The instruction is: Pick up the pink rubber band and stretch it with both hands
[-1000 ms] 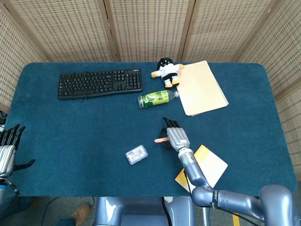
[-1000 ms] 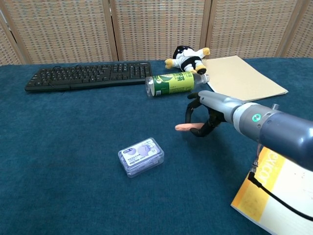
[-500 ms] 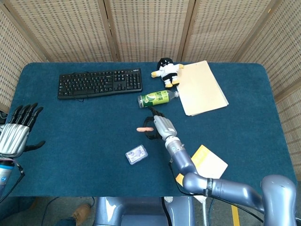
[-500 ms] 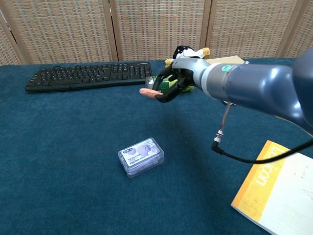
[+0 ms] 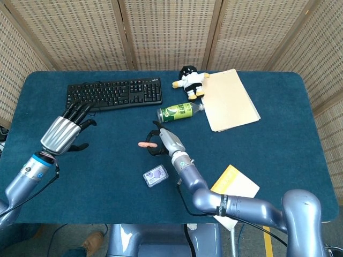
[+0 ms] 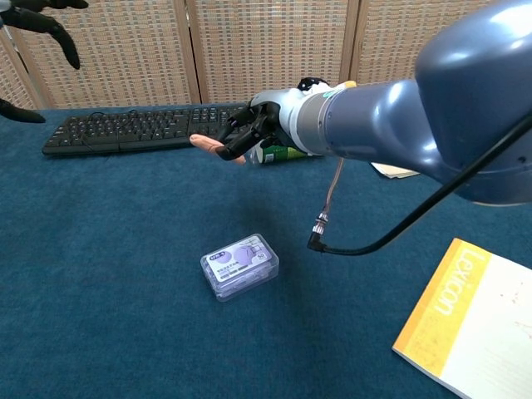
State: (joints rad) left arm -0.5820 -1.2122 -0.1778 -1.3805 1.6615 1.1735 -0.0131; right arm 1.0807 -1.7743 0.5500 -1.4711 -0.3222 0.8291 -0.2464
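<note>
The pink rubber band [image 5: 144, 144] [image 6: 204, 145] sticks out leftward from my right hand [image 5: 162, 142] [image 6: 249, 133], which pinches one end of it above the table. My left hand [image 5: 65, 131] [image 6: 37, 23] is raised at the left with its fingers spread and nothing in it. It is well apart from the band. In the chest view only its dark fingertips show at the top left corner.
A black keyboard [image 5: 114, 93] lies at the back left. A green bottle [image 5: 179, 112], a plush toy [image 5: 188, 81] and a manila folder [image 5: 229, 100] are at the back. A clear small box [image 5: 155, 175] [image 6: 239, 264] lies below the right hand. A yellow book [image 5: 236, 185] sits at the front right.
My right hand has carried the band up and to the left, away from the table. My left hand has risen from the table's left edge and moved inward toward the band.
</note>
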